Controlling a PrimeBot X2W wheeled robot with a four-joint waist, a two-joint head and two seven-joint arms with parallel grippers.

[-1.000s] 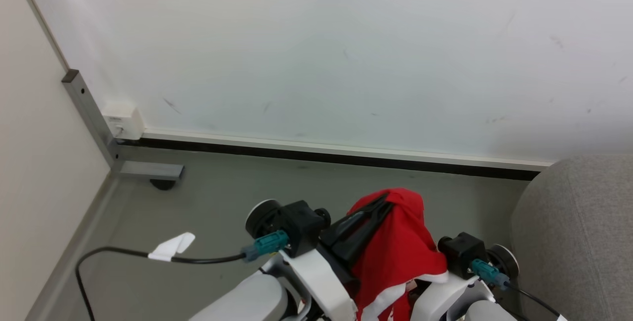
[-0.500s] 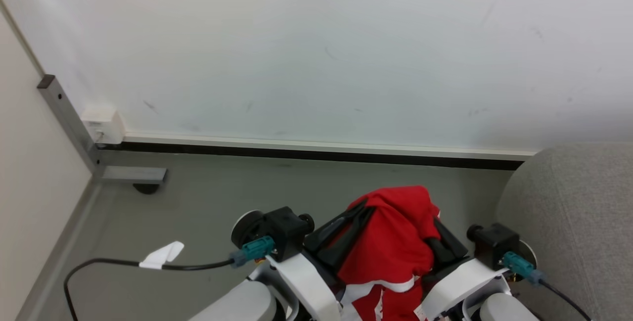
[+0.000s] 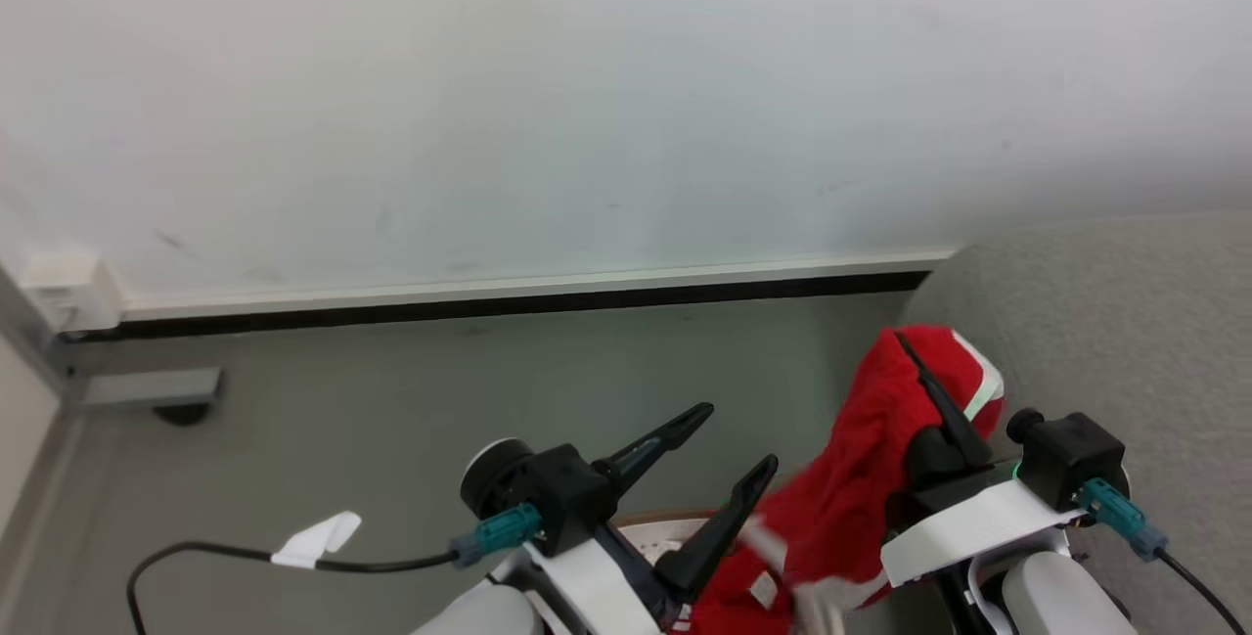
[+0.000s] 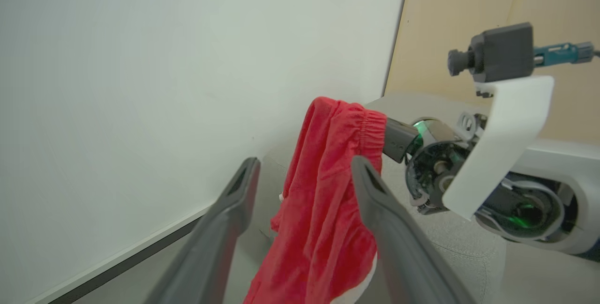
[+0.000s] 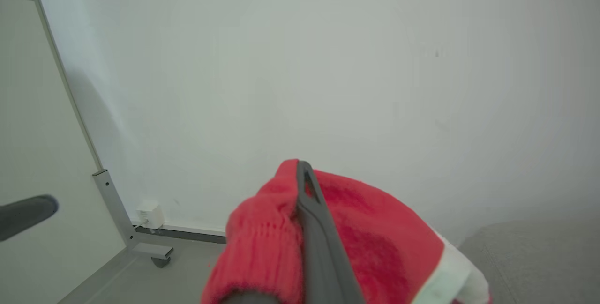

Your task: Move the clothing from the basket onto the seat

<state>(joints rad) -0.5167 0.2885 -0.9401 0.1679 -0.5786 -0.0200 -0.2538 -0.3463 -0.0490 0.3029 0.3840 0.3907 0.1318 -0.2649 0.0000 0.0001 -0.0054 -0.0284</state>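
Head view: right hand point(image 3: 915, 361) clamped on the clothing point(image 3: 861, 478), holding it up off the floor point(image 3: 391, 400). One dark finger lies across the top of the bunch, the other is buried in fabric. The clothing is bright red, soft and crumpled, and hangs in loose folds from the grip. It has white trim with a thin stripe at the upper right edge and a small white tag on the drooping lower end. The top of the bunch lines up with the rounded edge of the grey seat point(image 3: 1105, 322); contact cannot be told. Left hand point(image 3: 738, 435) open, fingers spread, nothing in it, just left of the hanging cloth. A sliver of the basket point(image 3: 665, 519), brown rim, shows under the left hand.

Left wrist view: gathered elastic waistband at the top of the red cloth, where the right hand pinches it. The cloth hangs beyond the spread left fingers.

Right wrist view: ribbed red band left of the finger, white edge at lower right, white wall point(image 5: 328, 60) behind.
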